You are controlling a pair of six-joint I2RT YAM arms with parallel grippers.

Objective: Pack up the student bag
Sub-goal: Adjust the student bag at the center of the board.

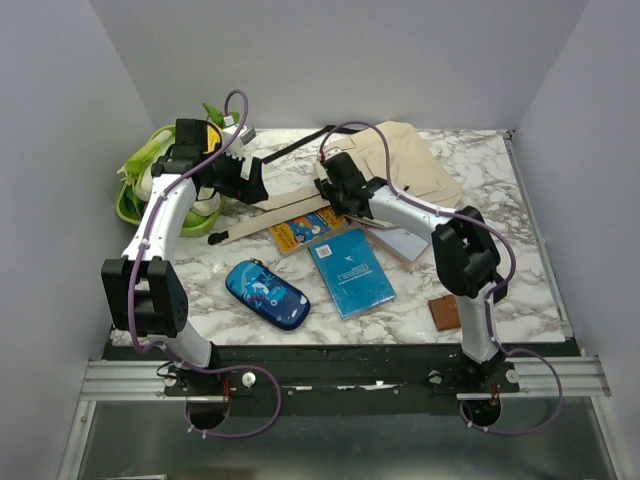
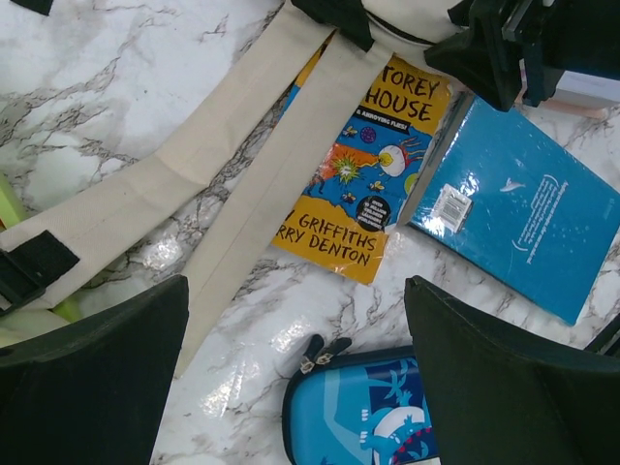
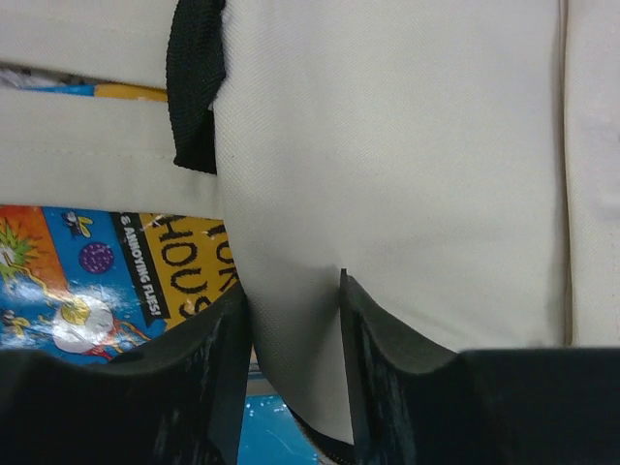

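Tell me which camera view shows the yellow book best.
The left wrist view: the yellow book is large, its lettering readable, one edge under a beige strap. The top external view shows it small. The right wrist view shows only a part, behind the student bag.

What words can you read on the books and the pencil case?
"TOREY HOUSE": yellow book cover, its start hidden by the student bag strap.
"GRIFFITHS", "RRY DENTON": same cover, lower edge.
"ANNOYING FLIES!": same cover, small print.
Too small to read: the white print and sticker on the blue book.
No readable words on the pencil case.
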